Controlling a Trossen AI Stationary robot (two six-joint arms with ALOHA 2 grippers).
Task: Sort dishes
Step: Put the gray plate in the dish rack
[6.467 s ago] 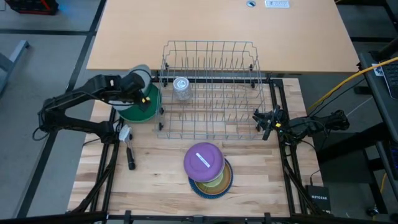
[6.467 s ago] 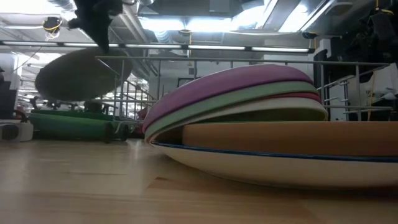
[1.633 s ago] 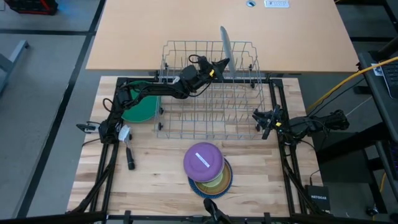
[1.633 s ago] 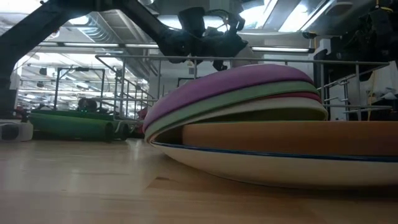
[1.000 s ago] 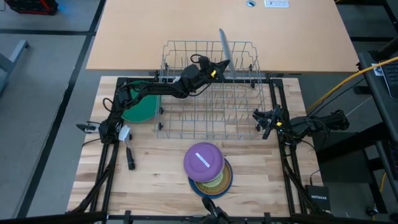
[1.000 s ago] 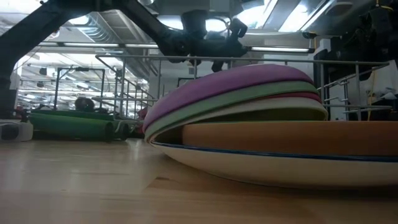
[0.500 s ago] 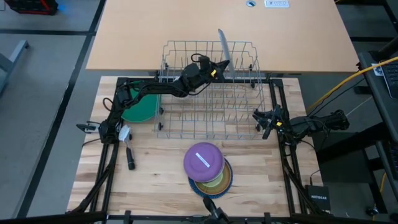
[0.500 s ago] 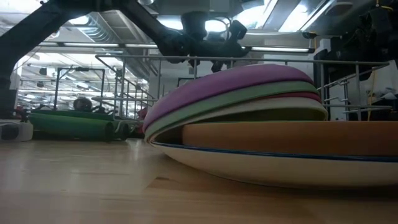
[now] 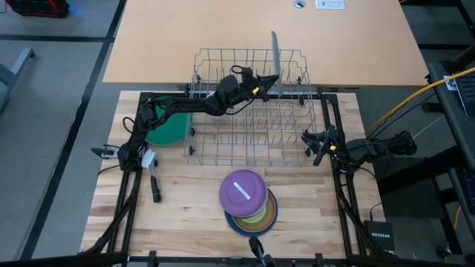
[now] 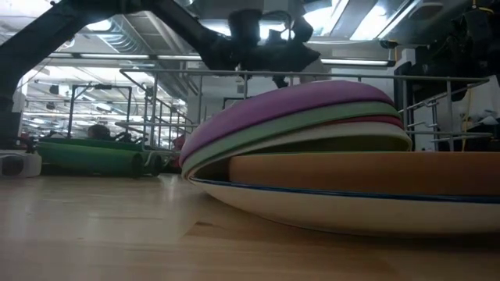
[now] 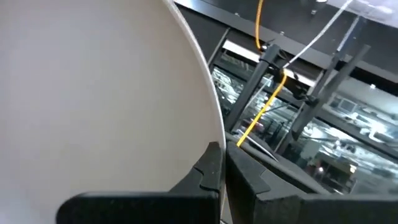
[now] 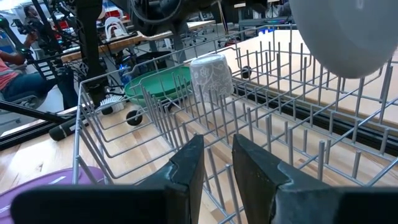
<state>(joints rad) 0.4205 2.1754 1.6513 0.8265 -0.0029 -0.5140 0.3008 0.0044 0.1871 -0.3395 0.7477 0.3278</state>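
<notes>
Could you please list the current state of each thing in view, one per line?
Grey round plastic plate: on edge, held above the rack's far side.
Left hand: shut on the grey plate's rim.
Right hand: waiting at the rack's right end, holding nothing.
Metal wire dish rack: upright, no plates slotted yet.
Green plates: stacked flat, left of the rack.
Purple-topped stack of small dishes: piled at the table's front.

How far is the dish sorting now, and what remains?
Only a cup stands in the wire rack so far. In hand: the left end effector, shut on a grey plate, holds it on edge over the rack's far side. Left: the green dishes beside the rack and the purple-topped stack in front. The right end effector waits at the rack's right.
</notes>
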